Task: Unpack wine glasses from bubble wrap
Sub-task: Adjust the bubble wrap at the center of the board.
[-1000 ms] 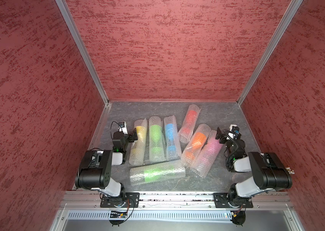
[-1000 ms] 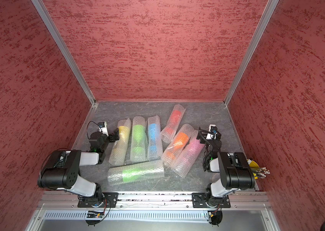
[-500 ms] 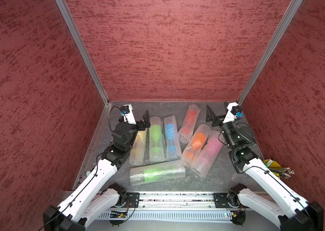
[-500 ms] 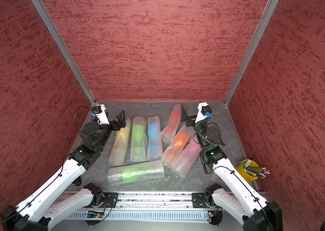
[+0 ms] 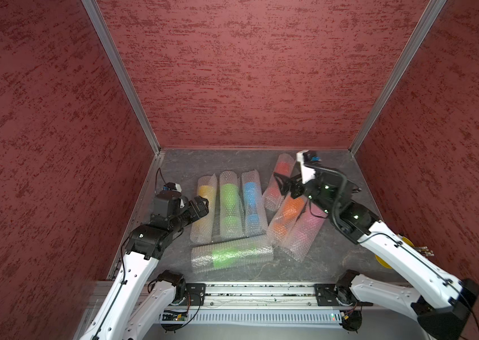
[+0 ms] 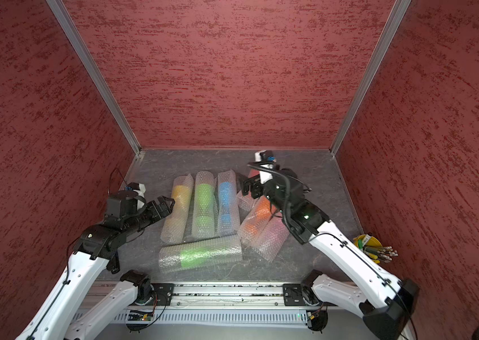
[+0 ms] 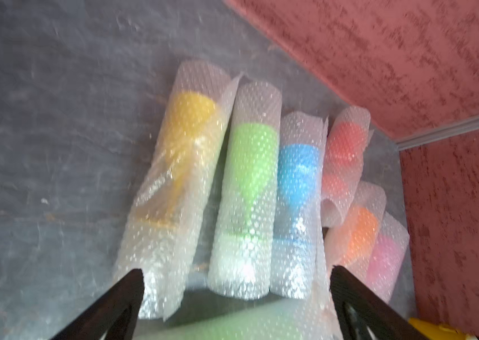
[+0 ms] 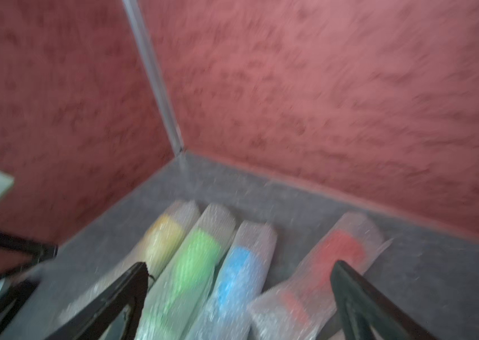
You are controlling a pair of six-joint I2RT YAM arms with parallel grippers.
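Bubble wrap point(image 5: 201, 260) covered all seven wine glasses point(image 5: 229, 192) on the grey table point(image 5: 232, 159), so nothing was unpacked yet. Judging by that, the task stood at its first step: reaching for a roll.

The crosswise green roll point(image 5: 231, 256) lay nearest the robot. Just beyond it three rolls lay side by side, touching: yellow roll point(image 5: 204, 191), upright green roll point(image 5: 229, 212) and blue roll point(image 5: 251, 203). Beyond its right end the orange roll point(image 5: 287, 216) and pink roll point(image 5: 306, 232) leaned together, with the red roll point(image 5: 281, 170) farther back.

The left gripper point(image 5: 204, 206) hung beyond the crosswise roll's left end, at the yellow roll's side, jaws spread wide and empty. It was well above the film, not touching it. The right gripper point(image 5: 285, 185) hovered well beyond the crosswise roll's right end, over the red roll's near part, jaws likewise wide apart and holding nothing.

The next move probably called for lowering one gripper onto a loose flap and pinching only film, not the goblet inside. The other arm would likely have to steady that roll, since the neighbours touched and might be dragged along.
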